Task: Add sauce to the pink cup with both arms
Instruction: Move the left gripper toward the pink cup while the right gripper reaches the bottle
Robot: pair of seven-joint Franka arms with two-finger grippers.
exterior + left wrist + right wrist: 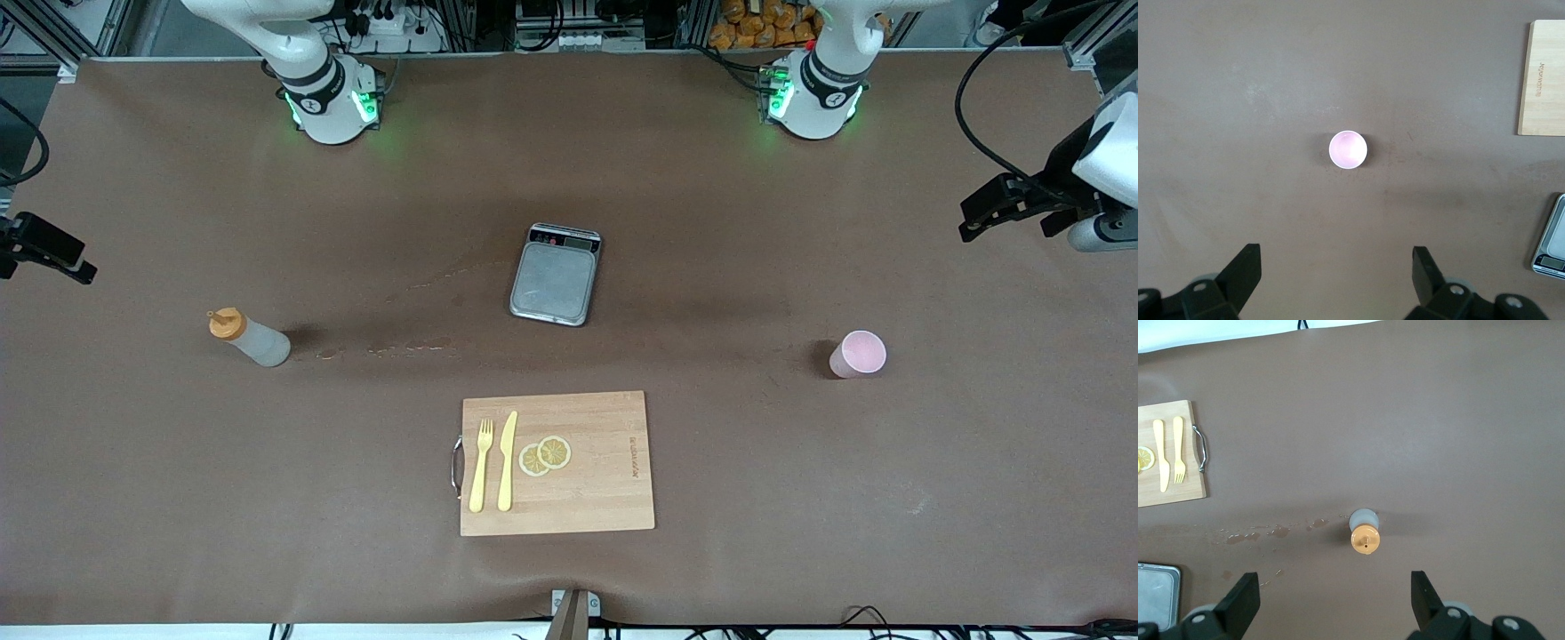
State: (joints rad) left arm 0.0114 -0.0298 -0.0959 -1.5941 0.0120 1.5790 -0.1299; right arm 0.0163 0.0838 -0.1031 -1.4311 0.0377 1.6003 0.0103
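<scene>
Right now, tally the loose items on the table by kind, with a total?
Squeeze bottle: 1
Pink cup: 1
Scale: 1
Cutting board: 1
Fork: 1
Knife: 1
Lemon slices: 2
Total: 8

Brown matte table cover [711, 222] spanning whole work surface, faintly creased, wet streaks [391, 349] near middle. Grey metal frame rails [62, 36] along robot-base edge; cables, power strip [382, 22] and orange packets [765, 27] stacked there. White strip [133, 631] along camera-side edge, black cables trailing over it. Small metal bracket [573, 609] at mid-edge. Even overhead light, soft shadows; green glow on cover beside each base.
</scene>
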